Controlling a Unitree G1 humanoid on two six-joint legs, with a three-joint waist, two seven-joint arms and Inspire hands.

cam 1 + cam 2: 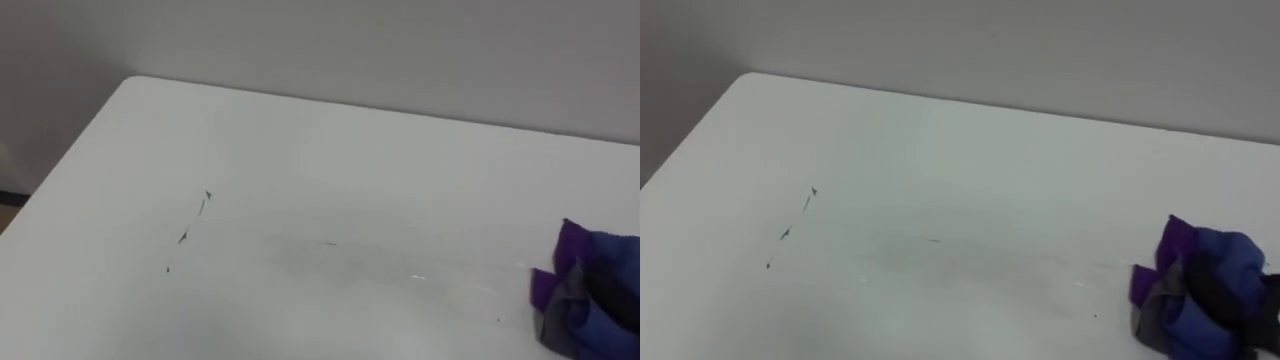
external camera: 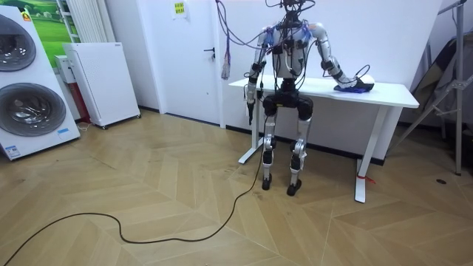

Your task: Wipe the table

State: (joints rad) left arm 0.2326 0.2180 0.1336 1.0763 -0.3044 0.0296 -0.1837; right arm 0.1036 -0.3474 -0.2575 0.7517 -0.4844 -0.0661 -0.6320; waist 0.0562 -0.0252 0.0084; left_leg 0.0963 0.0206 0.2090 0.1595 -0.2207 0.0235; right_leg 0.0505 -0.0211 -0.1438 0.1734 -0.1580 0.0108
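Observation:
A white table (image 1: 300, 130) holds a crumpled purple and blue cloth (image 1: 588, 285) at its near right. My right hand (image 1: 1268, 312) shows as dark fingers among the cloth's (image 1: 1190, 280) folds and is starting to let go of it. A few small dark marks (image 1: 204, 203) run in a slanted line on the left part of the tabletop, well away from the cloth. A faint damp streak (image 1: 420, 275) lies between the marks and the cloth. In the room view I stand at the table (image 2: 392, 93), with my right hand (image 2: 363, 81) stretched out on the cloth (image 2: 352, 89) and my left hand (image 2: 250, 109) hanging at my side.
The table's far edge meets a plain wall (image 1: 400, 50), and its left corner is rounded. In the room view a white cabinet (image 2: 103, 81) and washing machines (image 2: 26, 89) stand off to the room view's left, and folded stands (image 2: 443, 81) to the right.

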